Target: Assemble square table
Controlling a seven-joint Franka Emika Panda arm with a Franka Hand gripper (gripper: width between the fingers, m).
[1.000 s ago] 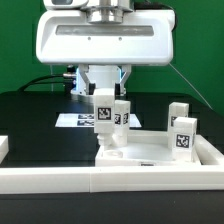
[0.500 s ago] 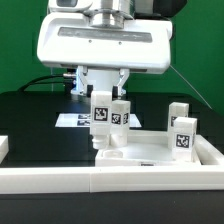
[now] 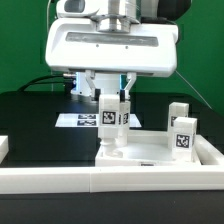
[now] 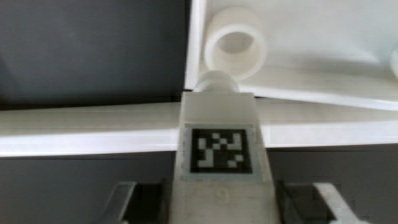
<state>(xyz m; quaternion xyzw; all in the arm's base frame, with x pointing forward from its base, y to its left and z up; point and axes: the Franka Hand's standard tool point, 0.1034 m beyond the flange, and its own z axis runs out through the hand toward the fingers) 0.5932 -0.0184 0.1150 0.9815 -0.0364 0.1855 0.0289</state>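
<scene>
One leg (image 3: 108, 112) (tagged) clamped upright in claw (image 3: 110, 100), over tabletop (image 3: 160, 150) corner.

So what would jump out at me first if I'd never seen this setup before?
Probably the gripper in the middle, clamped on a white tagged leg and holding it upright over a corner of the white tabletop. Next, two more tagged legs standing at the exterior view's right, and the marker board lying on the black table behind.

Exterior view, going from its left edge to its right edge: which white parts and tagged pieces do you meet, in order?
White block at the left edge → peg leg held in the tool → square table top → two upright legs at the right.
</scene>
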